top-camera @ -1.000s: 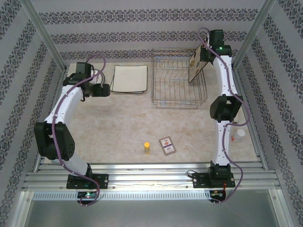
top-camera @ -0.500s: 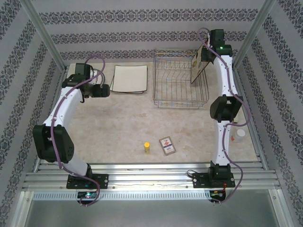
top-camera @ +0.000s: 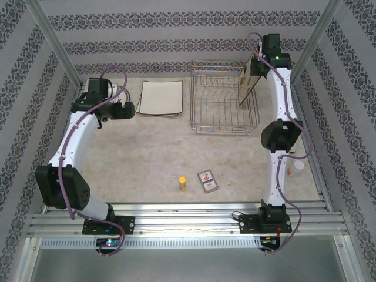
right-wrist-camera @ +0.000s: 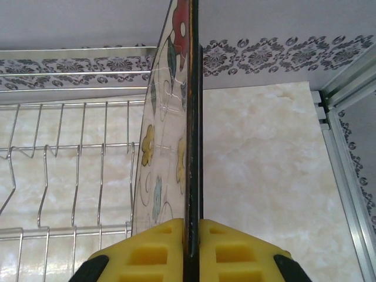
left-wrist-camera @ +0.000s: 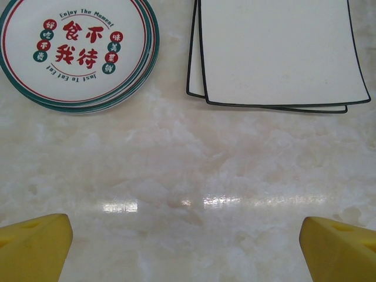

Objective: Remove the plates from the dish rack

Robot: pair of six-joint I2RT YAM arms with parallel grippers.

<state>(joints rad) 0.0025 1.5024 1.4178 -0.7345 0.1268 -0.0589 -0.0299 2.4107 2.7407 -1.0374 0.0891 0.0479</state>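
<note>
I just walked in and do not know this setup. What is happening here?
The right gripper is shut on the edge of a square flowered plate, holding it on edge at the right end of the wire dish rack. The open left gripper hovers over the table, near a stack of round plates and two stacked square plates.

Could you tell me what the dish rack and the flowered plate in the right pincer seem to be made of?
Dish rack: thin metal wire, chrome-like finish, silvery glints. Flowered plate: probably glazed ceramic, possibly melamine; glossy cream face, dark rim.
</note>
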